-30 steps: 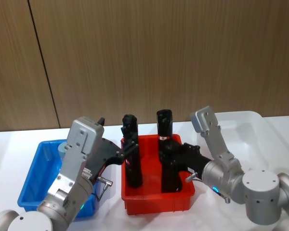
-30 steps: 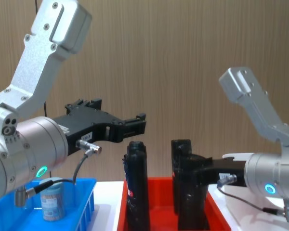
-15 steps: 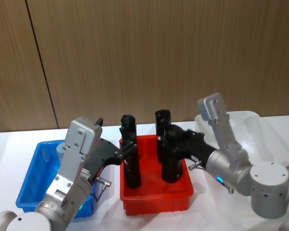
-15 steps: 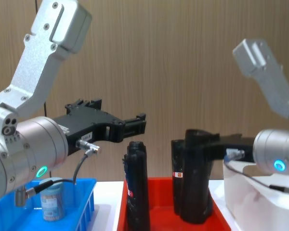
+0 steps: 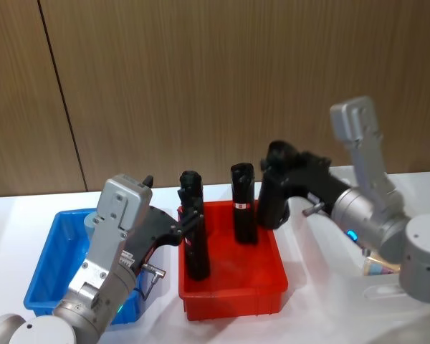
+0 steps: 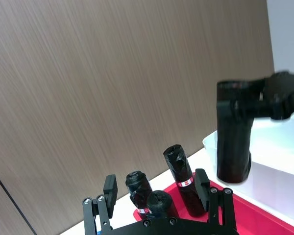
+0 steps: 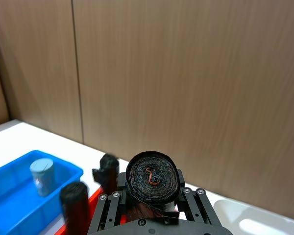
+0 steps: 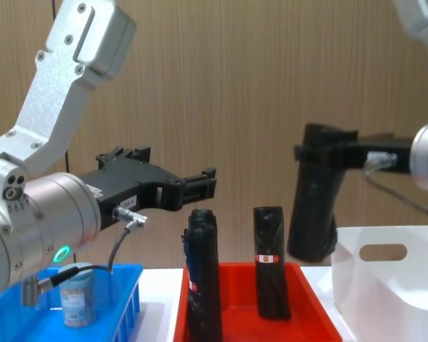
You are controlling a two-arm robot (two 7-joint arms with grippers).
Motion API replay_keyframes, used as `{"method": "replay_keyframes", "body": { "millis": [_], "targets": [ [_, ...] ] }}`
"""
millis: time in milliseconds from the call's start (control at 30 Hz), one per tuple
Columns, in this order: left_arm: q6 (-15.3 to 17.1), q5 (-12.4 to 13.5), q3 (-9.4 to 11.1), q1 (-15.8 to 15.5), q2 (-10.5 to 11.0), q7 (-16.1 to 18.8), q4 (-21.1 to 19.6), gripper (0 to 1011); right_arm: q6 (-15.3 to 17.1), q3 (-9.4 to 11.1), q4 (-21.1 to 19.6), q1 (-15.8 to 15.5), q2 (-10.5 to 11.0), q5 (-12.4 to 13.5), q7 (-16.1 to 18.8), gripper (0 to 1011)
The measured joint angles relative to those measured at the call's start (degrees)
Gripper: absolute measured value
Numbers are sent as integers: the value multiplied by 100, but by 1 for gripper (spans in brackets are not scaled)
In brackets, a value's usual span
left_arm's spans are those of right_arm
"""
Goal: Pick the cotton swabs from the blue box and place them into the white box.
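Trouble: our right gripper (image 8: 321, 153) is clamped on a black cylinder (image 8: 312, 206) beside the white box (image 8: 385, 285), risking a wrong drop. Swabs (image 8: 78, 296) wait in the blue box (image 8: 121, 299); left gripper (image 8: 196, 187) hangs apart.

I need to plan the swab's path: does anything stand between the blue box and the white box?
Yes. The red bin sits between the blue box and the white box, with black cylinders upright in it. The right gripper holds another cylinder above the bin's right edge.
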Motion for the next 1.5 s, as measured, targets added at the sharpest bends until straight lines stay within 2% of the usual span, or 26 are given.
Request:
{"method": "replay_keyframes", "body": {
  "millis": [233, 533, 900, 1400, 1500],
  "targets": [
    [0, 0, 0, 0, 0, 0, 0, 1004, -33, 200, -241, 44, 148, 103, -146, 527],
    [0, 0, 0, 0, 0, 0, 0, 1004, -102, 406, -265, 121, 304, 142, -300, 527],
    [0, 0, 0, 0, 0, 0, 0, 1004, -214, 577, 152, 230, 429, 91, -460, 525],
    [0, 0, 0, 0, 0, 0, 0, 1004, -323, 629, 869, 325, 439, 39, -543, 525],
    [0, 0, 0, 0, 0, 0, 0, 1004, -341, 629, 978, 336, 433, 33, -551, 565]
  ]
}}
